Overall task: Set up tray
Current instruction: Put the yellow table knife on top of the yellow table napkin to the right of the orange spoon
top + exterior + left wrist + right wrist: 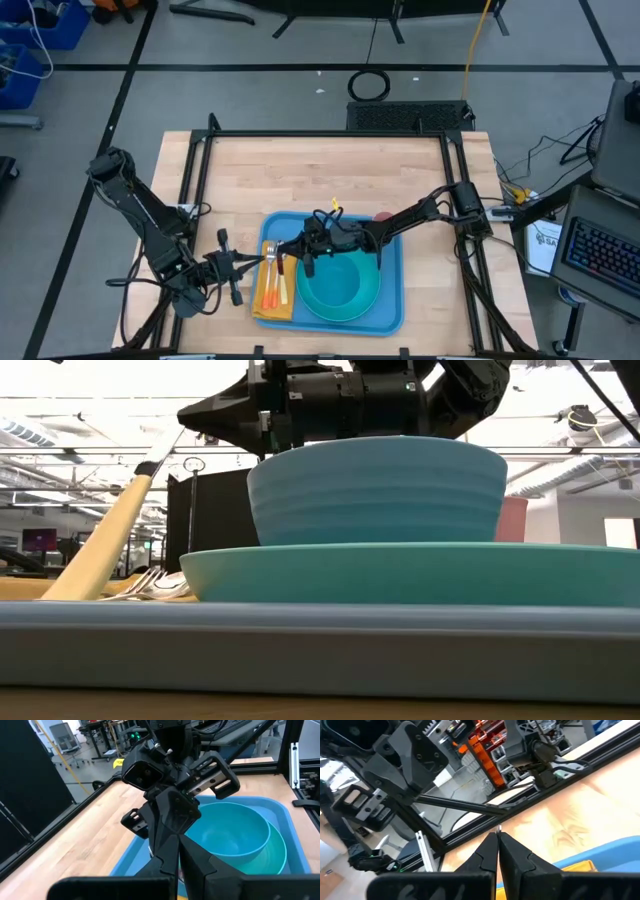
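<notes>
At the table's 8 o'clock side, the left gripper (176, 840) sits high by the yellow napkin (262, 305), its two fingers pressed close together. A yellow-handled tool (105, 550) leans up at a slant there. The right gripper's fingers pinch it. A fork (148, 580) lies flat on the napkin.

My guess is that the step in hand is laying that tool down next to the fork. To do it well, tip it flat and line it up with the fork. Let go only when it touches the napkin, so it does not bounce or roll.

Next comes the tray (392, 288), near the table's front edge at 6 o'clock. It holds the napkin at its 9 o'clock side, then the round plate (372, 290) with the bowl (335, 280) on it. The right gripper (497, 840) hangs over the tray at the bowl's 10 o'clock, fingers shut on the yellow-handled tool.

Room is tight here. Both grippers are near each other, so only one should move at a time. The tray's raised rim and the bowl's wall can catch a low finger, so lift up first, then go sideways. Bare wood lies open toward 12 o'clock, the best way out. A pink thing (512, 520) stands past the bowl at 1 o'clock. Dark rails (200, 180) run down both sides.
</notes>
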`<act>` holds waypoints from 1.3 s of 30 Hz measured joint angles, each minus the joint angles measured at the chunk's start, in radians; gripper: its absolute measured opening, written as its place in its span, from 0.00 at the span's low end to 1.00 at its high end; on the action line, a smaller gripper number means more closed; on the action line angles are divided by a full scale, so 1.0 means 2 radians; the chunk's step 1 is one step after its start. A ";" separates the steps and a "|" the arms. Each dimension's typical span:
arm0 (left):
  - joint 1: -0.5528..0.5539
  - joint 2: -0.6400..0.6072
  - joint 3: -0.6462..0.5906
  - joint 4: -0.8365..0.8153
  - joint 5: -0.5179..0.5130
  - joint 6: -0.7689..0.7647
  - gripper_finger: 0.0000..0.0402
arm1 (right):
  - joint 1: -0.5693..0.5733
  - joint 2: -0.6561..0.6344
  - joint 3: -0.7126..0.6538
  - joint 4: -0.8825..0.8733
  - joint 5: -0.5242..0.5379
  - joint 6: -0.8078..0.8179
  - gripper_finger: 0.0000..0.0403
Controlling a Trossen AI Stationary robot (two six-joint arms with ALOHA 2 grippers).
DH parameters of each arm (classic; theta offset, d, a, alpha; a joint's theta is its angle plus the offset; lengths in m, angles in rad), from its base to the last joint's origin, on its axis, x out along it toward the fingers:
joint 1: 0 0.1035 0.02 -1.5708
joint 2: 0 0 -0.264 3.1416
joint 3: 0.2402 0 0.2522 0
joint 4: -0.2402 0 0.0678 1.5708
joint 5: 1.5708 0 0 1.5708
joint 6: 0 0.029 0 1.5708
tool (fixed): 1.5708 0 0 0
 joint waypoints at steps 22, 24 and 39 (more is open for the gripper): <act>0.000 0.000 0.000 -0.010 0.000 -0.011 0.05 | -0.001 -0.001 0.000 -0.062 0.061 -0.007 0.00; 0.000 0.000 0.000 -0.010 0.000 -0.012 0.05 | -0.001 -0.001 0.000 -0.076 0.074 -0.006 0.00; 0.000 0.000 0.000 -0.010 0.000 -0.012 0.05 | 0.000 -0.001 0.000 -0.114 0.111 -0.006 0.00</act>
